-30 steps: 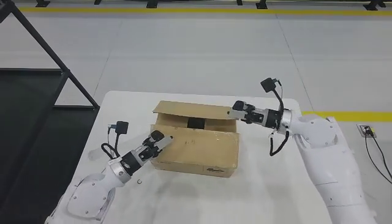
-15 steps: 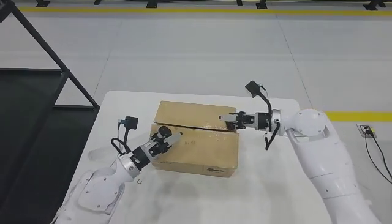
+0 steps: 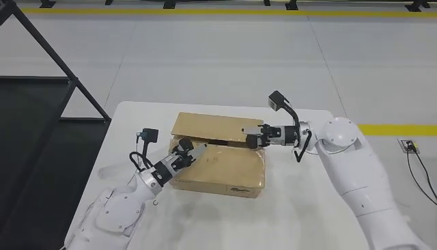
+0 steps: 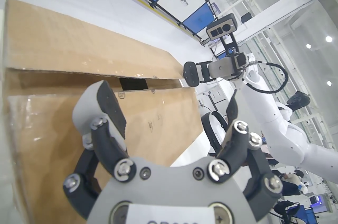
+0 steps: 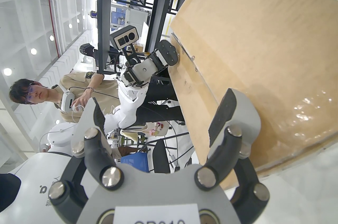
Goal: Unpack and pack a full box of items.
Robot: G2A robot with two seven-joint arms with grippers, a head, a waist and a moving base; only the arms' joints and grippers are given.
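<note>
Box (image 3: 217, 156): on the table (image 3: 293, 209), near its middle.
Left gripper (image 3: 194, 151): over the box's left end, above the near flap (image 3: 229, 167).
Right gripper (image 3: 248, 140): at the box's right end, beside the far flap (image 3: 212, 125).

Contents of the box (image 3: 229, 171) lie hidden beneath its nearly closed flaps (image 4: 79, 45); the dark gap (image 4: 133, 84) between them reveals nothing recognisable.

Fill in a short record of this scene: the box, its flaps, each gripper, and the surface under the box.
Box: cardboard box, on the white table
Flaps: near flap and far flap folded down, with a dark gap between them
Left arm: left gripper over the near flap, jaws open, holding nothing
Right arm: right gripper at the far flap's end, jaws open, holding nothing
</note>
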